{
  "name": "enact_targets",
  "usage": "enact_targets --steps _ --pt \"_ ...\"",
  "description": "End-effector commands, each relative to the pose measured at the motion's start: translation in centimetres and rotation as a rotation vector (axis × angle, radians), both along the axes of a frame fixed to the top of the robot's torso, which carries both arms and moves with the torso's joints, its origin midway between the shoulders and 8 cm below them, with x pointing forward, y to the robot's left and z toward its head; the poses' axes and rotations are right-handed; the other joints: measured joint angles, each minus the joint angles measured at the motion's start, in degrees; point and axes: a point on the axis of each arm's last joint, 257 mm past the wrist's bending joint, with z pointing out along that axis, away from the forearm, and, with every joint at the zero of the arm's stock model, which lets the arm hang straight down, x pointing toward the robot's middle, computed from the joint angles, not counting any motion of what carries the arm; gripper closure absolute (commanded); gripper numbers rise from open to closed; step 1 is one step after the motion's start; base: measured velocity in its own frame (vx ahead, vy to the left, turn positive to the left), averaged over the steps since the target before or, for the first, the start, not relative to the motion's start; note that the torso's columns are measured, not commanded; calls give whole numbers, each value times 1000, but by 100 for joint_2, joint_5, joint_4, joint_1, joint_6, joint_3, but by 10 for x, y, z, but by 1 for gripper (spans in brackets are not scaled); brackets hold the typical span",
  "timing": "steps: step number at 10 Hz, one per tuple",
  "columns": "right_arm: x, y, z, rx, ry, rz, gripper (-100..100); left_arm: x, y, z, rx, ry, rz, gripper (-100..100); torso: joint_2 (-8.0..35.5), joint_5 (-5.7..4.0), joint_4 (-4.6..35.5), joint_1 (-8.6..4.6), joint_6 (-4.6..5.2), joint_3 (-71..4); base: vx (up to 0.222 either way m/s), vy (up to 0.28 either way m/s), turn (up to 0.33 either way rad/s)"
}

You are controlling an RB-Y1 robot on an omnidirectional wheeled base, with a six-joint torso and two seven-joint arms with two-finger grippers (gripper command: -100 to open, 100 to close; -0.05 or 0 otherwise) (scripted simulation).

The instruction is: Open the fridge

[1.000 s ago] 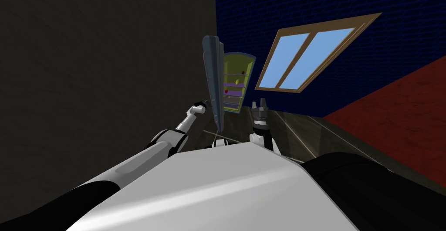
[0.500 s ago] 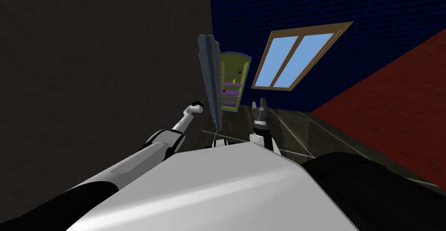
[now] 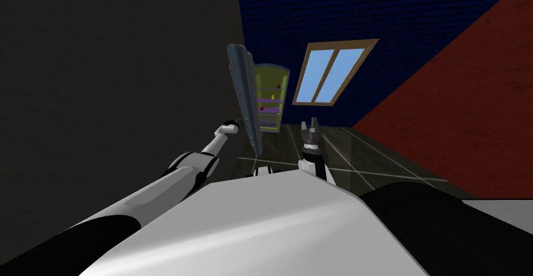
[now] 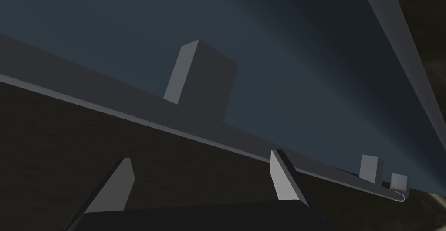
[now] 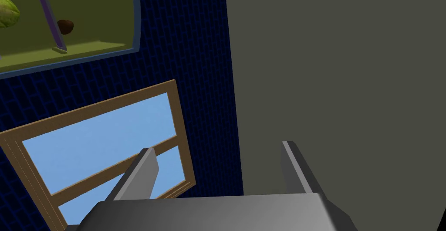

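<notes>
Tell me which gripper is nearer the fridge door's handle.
Left. The left gripper is open just short of the handle on the open fridge door. The right gripper hangs apart from the door, on its other side, open.

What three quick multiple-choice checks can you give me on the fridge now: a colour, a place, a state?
1. The fridge's inside is: A red; B yellow-green; C white.
2. The left tool is: A inside the fridge; B by the door's outer face; C on a table.
3. The door is: A shut; B open; C missing.

Key: B, the shelves sit against yellow-green walls. B, the left wrist view shows the dark door panel and handle just ahead of the open fingers. B, the head view shows the door edge-on, standing clear of the shelves.
</notes>
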Motion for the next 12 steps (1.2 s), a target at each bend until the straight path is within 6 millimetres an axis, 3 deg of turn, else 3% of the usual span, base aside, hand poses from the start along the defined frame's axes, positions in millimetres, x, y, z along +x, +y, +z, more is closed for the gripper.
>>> enact_targets --steps 1,2,3,4,5,6,7,8,9,11,12 --pt "0 0 0 0 0 0 0 3 68 7 3 -12 99 -100 7 0 -3 -2 -15 2 -114 34 -449" --pt "0 0 0 0 0 0 0 5 107 17 6 -21 157 -100 15 4 -9 9 -21 6 -184 41 -401" --pt "0 0 0 0 0 0 0 4 118 14 11 -14 173 -100 22 1 6 17 -22 11 -127 42 -388" --pt "0 0 0 0 0 0 0 2 155 18 3 -13 234 -100 24 0 6 5 -15 14 -127 22 -439" --pt "0 0 0 0 0 0 0 2 162 21 10 -16 241 -100 17 -9 16 -7 -5 10 -88 14 -473" --pt "0 0 0 0 0 0 0 2 162 21 10 -16 241 -100 25 -9 10 -1 -39 14 -14 0 125" --pt "0 0 0 0 1 -1 0 -2 199 26 0 -16 301 -100 33 -4 6 8 -49 18 -74 -5 -278" --pt "0 0 0 0 0 0 0 -3 206 29 8 -20 309 -100 31 -2 10 11 -2 18 -100 9 -305" --pt "0 0 0 0 0 0 0 -10 247 37 2 -25 375 -100 34 -8 18 4 -5 19 -131 5 -384" --pt "0 0 0 0 1 0 0 -13 253 29 2 -9 387 -100 40 -20 32 -5 -10 24 -75 7 -182" --pt "0 0 0 0 1 -1 0 -10 249 37 3 -25 377 -100 42 -20 27 -8 -30 25 15 -1 24"
